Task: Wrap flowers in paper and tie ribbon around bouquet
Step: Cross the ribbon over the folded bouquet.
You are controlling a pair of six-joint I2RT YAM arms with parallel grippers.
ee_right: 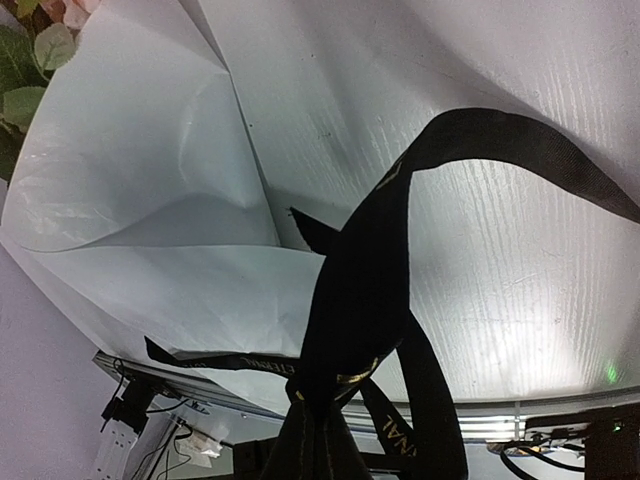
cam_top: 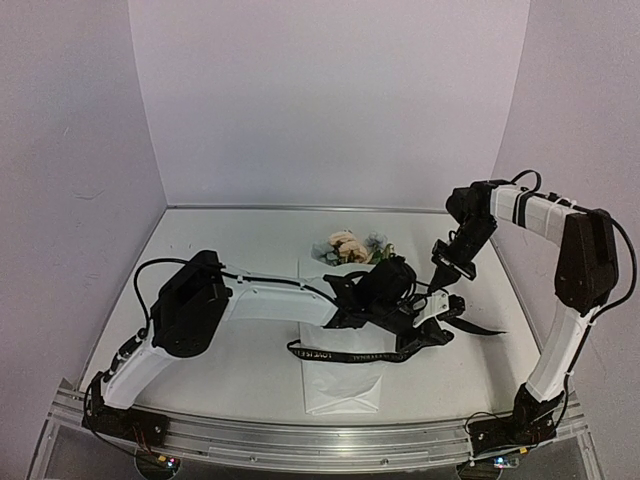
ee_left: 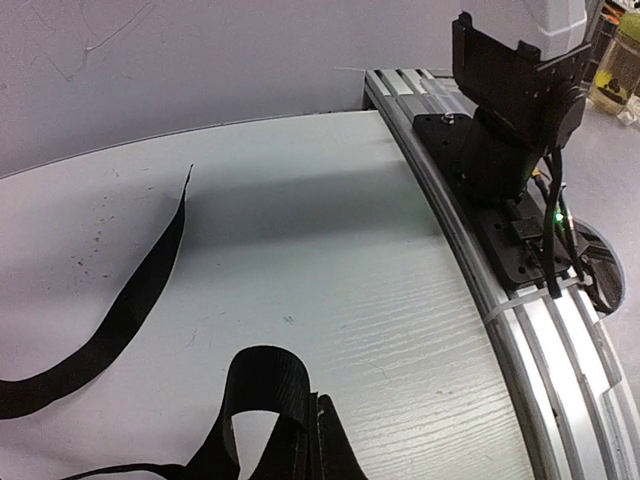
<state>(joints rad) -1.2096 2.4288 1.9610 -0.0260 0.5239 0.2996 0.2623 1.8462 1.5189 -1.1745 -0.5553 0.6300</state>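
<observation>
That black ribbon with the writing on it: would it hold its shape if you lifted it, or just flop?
Probably floppy: in the right wrist view the ribbon folds and twists where it bunches together. Likely light for its length, being thin and narrow; on the table it lies in loose curves. Pushing would probably just buckle it.

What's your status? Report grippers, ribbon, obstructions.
Both shut on ribbon: left gripper, right gripper. Ribbon crosses paper, no knot visible. In the way: left arm over paper.
</observation>
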